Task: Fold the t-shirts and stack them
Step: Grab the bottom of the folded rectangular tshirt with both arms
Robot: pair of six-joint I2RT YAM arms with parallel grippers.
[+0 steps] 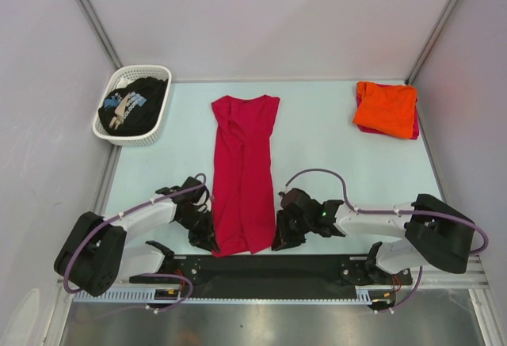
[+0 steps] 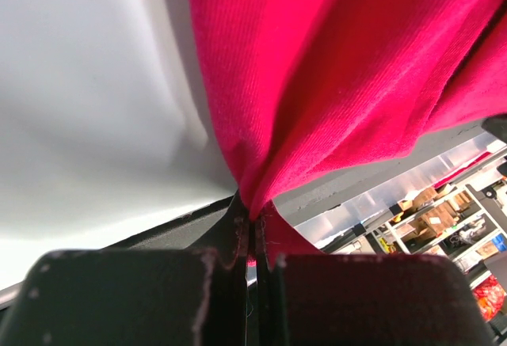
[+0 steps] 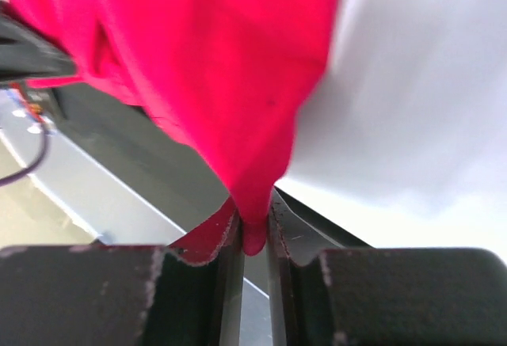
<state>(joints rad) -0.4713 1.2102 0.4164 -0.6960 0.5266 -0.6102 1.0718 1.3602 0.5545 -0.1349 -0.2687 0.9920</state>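
The crimson-red t-shirt [image 1: 244,173] lies as a long narrow strip down the middle of the table, folded lengthwise. My left gripper [image 1: 207,241] is shut on its near left corner; the left wrist view shows the red cloth [image 2: 333,69] pinched between the jaws. My right gripper [image 1: 280,241] is shut on its near right corner, with the red cloth [image 3: 214,61] pinched between the jaws in the right wrist view. The orange t-shirt [image 1: 386,107] lies folded at the far right on another red piece. The black printed t-shirt [image 1: 133,104] sits crumpled in the basket.
A white lattice basket [image 1: 154,133] stands at the far left corner. Grey walls close the table on three sides. A black mounting bar [image 1: 269,271] with the arm bases runs along the near edge.
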